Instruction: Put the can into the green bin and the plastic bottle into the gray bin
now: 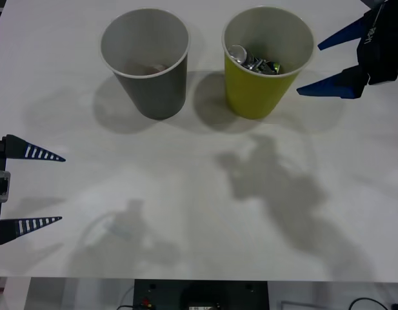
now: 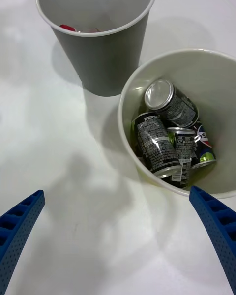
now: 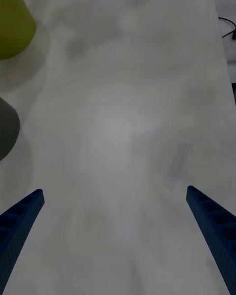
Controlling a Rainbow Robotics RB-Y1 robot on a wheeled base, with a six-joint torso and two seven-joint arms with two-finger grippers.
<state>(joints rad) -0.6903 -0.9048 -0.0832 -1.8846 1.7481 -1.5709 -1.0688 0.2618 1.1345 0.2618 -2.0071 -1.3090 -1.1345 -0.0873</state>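
Yellow-green paper of the green bin [image 1: 260,87] at upper right already holds the can [image 2: 156,146], so the wide-open, empty right gripper [image 1: 328,64] just beside its rim could tip it; the left gripper [image 1: 47,188] waits wide at lower left.

We see a wide white matte table [image 1: 186,213] crossed by soft gray shadows, a dark box-like unit [image 1: 200,294] with cables sitting just below its near edge, and a thin black cable [image 3: 227,24] trailing beyond the table's side in the left wrist view.
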